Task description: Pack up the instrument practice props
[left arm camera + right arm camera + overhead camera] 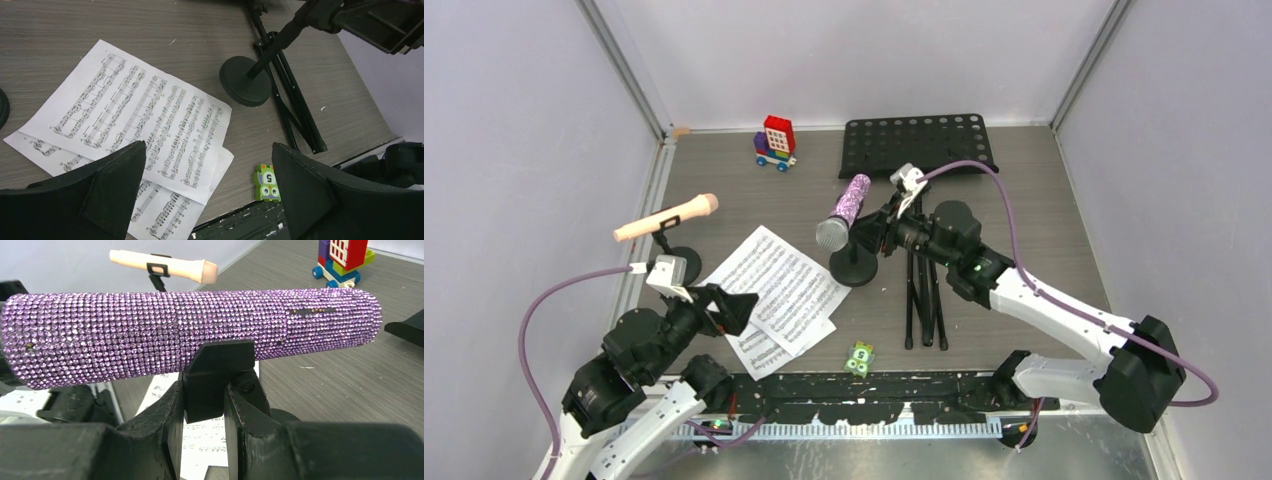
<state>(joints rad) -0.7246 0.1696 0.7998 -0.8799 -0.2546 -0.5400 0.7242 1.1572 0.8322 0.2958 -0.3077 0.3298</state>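
The purple-glitter microphone (849, 208) (190, 330) sits in the clip of a black round-based mic mount (854, 268) (245, 80). My right gripper (879, 232) (204, 390) is shut on that mount's clip (217, 375), just under the microphone. At the left, the pink microphone (667, 218) (165, 269) rests on its own mount (679, 262). White sheet-music pages (779, 290) (140, 115) lie overlapped on the table. Above their near edge, my left gripper (739, 308) (209, 146) hangs open, holding nothing. The black perforated music desk (917, 142) lies at the back, its folded tripod legs (924, 300) (295, 115) beside the mount.
A red-blue toy brick vehicle (776, 143) (345, 257) stands at the back. A small green piece (859, 357) (266, 182) lies by the near edge. Grey walls close in the table on three sides.
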